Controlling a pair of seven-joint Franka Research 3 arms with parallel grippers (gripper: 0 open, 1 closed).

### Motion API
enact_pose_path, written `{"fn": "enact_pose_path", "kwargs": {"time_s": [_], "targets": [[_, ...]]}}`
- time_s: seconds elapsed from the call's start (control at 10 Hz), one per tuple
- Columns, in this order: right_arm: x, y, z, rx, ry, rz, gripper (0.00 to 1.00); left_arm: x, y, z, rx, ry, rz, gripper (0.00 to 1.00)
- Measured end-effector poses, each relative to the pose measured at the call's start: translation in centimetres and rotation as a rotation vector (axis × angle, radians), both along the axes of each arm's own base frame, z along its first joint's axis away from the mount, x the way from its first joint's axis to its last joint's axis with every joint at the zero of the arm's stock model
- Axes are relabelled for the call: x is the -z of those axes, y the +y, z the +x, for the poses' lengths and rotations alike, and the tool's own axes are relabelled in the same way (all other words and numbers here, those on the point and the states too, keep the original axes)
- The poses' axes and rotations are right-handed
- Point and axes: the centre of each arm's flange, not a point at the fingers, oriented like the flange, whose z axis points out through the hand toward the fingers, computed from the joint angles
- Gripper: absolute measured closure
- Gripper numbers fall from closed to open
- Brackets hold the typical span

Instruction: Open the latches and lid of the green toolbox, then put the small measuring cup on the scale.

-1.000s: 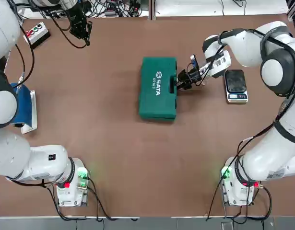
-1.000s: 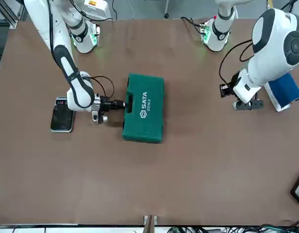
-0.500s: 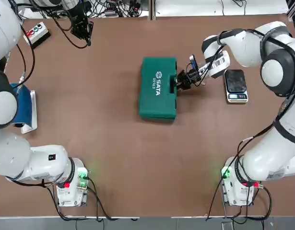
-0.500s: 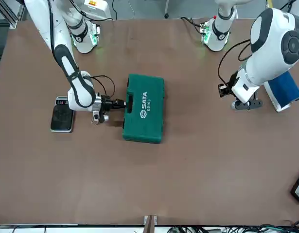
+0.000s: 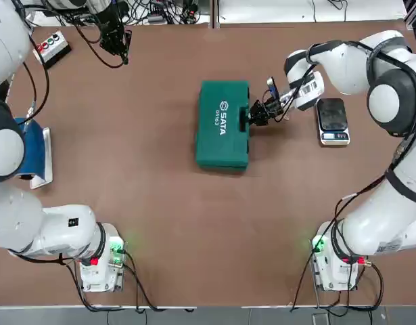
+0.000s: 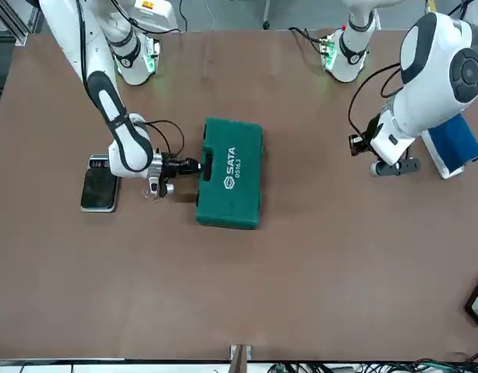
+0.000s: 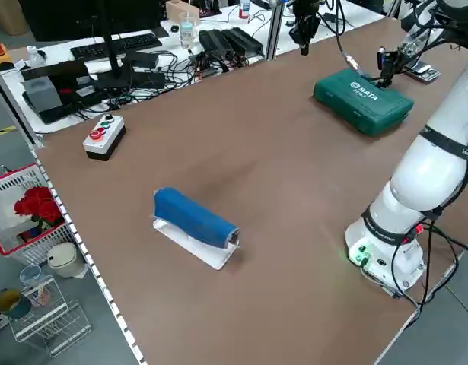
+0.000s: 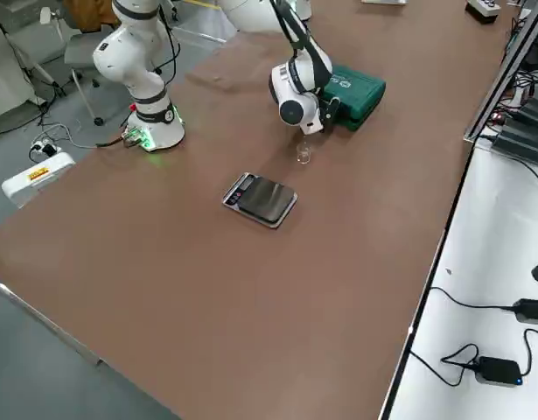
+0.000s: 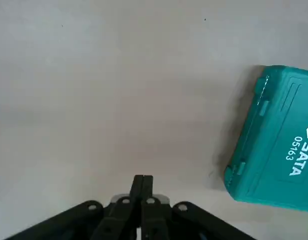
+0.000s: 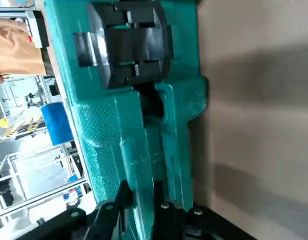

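The green toolbox [image 5: 223,124] lies flat mid-table, its lid [image 6: 231,167] down with the white SATA logo up. My right gripper [image 5: 251,116] is at the case's handle side. In the right wrist view its fingers [image 10: 166,204] press both sides of the green handle bar [image 10: 143,150], just below a dark latch [image 10: 126,45]. The small measuring cup [image 8: 303,155] stands on the table between the case and the scale [image 5: 332,120], beside the right wrist. My left gripper [image 5: 118,42] hangs shut over the far left of the table, holding nothing.
A grey box with coloured buttons [image 5: 51,46] sits at the far left corner. A blue object on a white base [image 7: 194,220] lies near the left edge. Cables and keyboards crowd the bench beyond the table's far edge.
The right gripper's fingers have narrowed onto the handle bar and edged slightly toward the case. The toolbox, cup and scale have not moved.
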Motion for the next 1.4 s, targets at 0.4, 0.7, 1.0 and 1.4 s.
{"fn": "enact_pose_path", "kwargs": {"time_s": [0.4,0.7,1.0,1.4], "targets": [[-0.1,0.0,0.1,0.001,0.012,0.013,0.78,-0.2,0.0,0.1,-0.001,-0.006,-0.001,0.99],[-1.5,0.4,0.4,0.013,0.035,0.025,0.78,-0.5,0.0,0.1,-0.001,-0.011,-0.002,0.99],[-4.3,1.2,0.9,0.033,0.046,0.029,0.78,-0.6,0.1,0.2,-0.003,-0.013,-0.003,0.99],[-7.3,2.3,1.1,0.048,0.061,0.029,0.79,-0.7,0.1,0.3,-0.004,-0.018,-0.004,0.99]]}}
